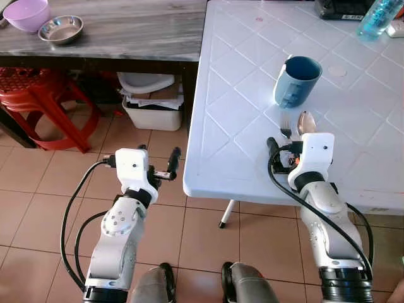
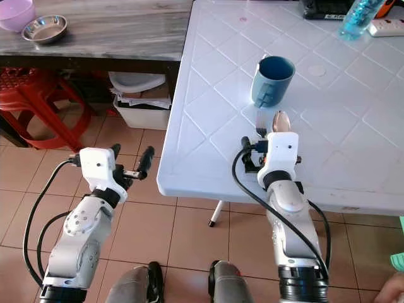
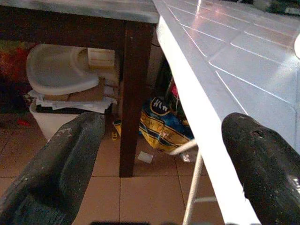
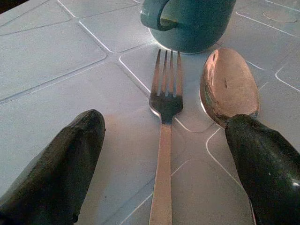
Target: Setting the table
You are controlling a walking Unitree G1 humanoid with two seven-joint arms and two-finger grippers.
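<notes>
- White tabletop [image 1: 240,95] carries the blue mug [image 1: 295,81], with fork [image 4: 165,117] and spoon [image 4: 228,86] just before it.
- My right tool [image 4: 164,164] is spread over the fork; next I'd judge a careful pinch.
- Left tool [image 3: 159,159] is spread, idle beside the table edge.

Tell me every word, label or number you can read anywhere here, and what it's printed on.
None can be read for sure.
Yellow bag under the table: dark print, too blurred to read.
Bottle: label too small to read.
Mug, fork, spoon: no text.
Both claws, left and right: no markings.
</notes>
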